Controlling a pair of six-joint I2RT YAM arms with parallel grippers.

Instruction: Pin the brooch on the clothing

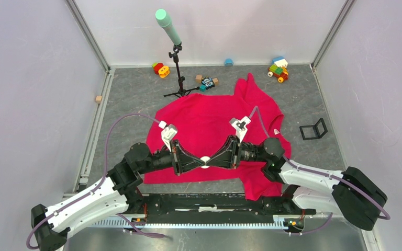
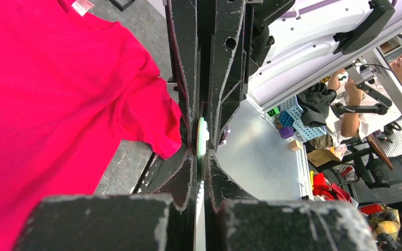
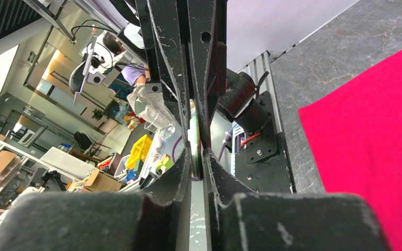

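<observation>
The clothing point(image 1: 204, 115) is a bright red-pink T-shirt spread flat on the grey table, also seen in the left wrist view point(image 2: 42, 104) and the right wrist view point(image 3: 377, 157). The brooch point(image 1: 205, 160) is a small pale disc held above the shirt's near hem, between both grippers. My left gripper point(image 1: 199, 161) comes from the left and is shut on the brooch, seen edge-on point(image 2: 202, 137). My right gripper point(image 1: 211, 159) faces it from the right, its fingers pinched on the same disc point(image 3: 193, 133). The fingertips of both grippers nearly touch.
A microphone stand point(image 1: 177, 68) rises at the back centre. Toys lie along the far wall point(image 1: 160, 69) point(image 1: 278, 69), with a toy car point(image 1: 207, 82) near the shirt. A small black frame point(image 1: 314, 129) stands right of the shirt and a wooden block point(image 1: 99, 99) sits far left.
</observation>
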